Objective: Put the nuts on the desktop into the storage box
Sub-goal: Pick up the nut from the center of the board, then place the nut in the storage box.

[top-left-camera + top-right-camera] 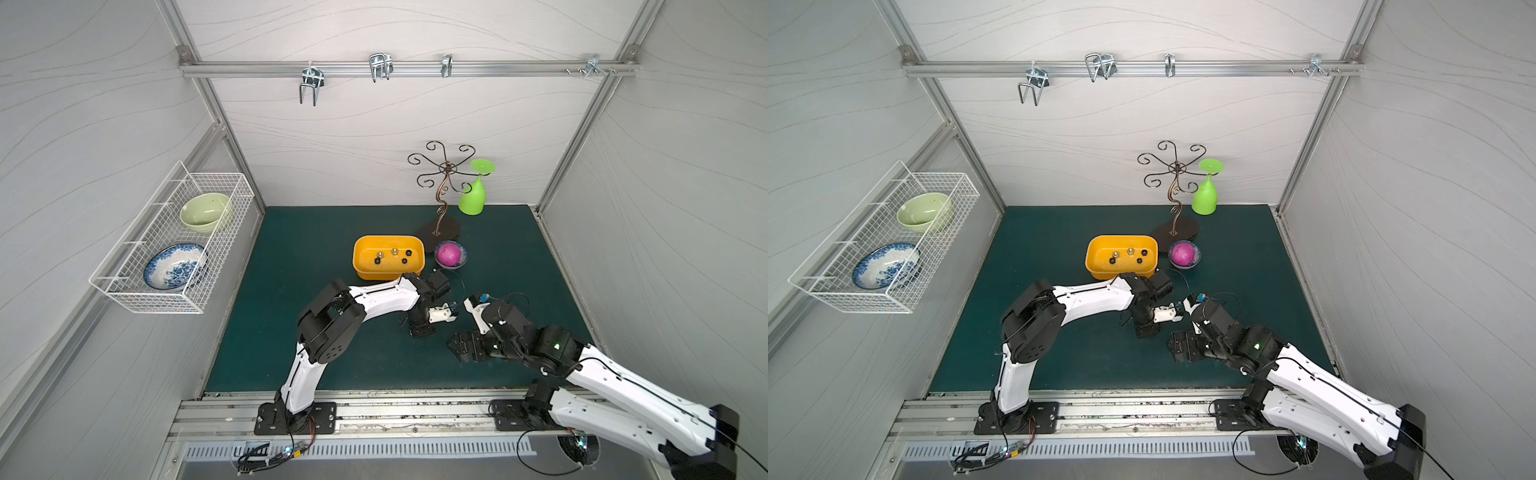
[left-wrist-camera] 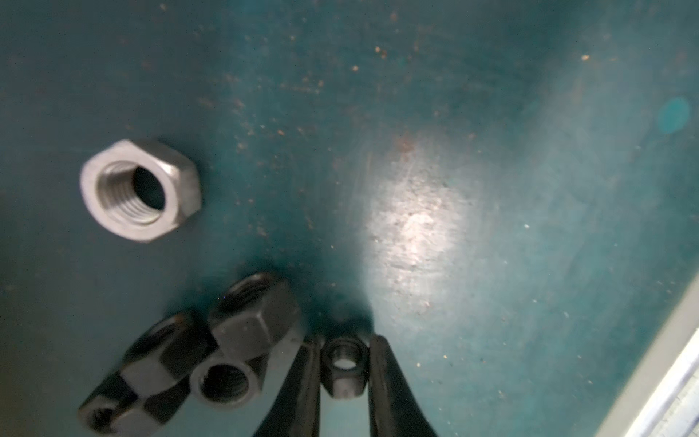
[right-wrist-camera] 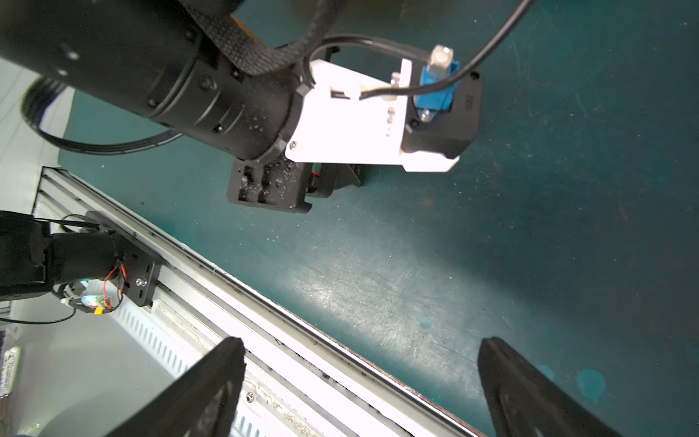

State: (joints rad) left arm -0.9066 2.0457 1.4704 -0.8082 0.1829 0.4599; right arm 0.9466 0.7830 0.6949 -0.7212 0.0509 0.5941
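**Nuts, stored:** five boxed nuts [image 1: 395,252] are lying in the storage box [image 1: 361,270], three black and two pale metal, showing in both top views. The box is sitting at the far middle of the desktop [image 1: 299,249].

**Nut in hand:** a small black nut [image 2: 345,369] is being pinched between the fingers of the left gripper [image 2: 345,342], which is clamped tight on it. The gripper is down at the desktop surface, nearer than the box and slightly right of it.

**Nuts outstanding:** a touching cluster of larger black nuts [image 2: 249,329] is lying just beside the pinched one. It looks like four, though blur is leaving the count unsure. One silver nut [image 2: 140,191] is lying apart from the cluster. The left arm is hiding all of these from the top views.

**Right gripper** [image 3: 363,378]: hanging with jaws spread wide and holding nothing, over the near part of the desktop, right of the left gripper.

**Progress:** judged about half done. The pinched nut is awaiting lift and carry to the box, with the others to follow.
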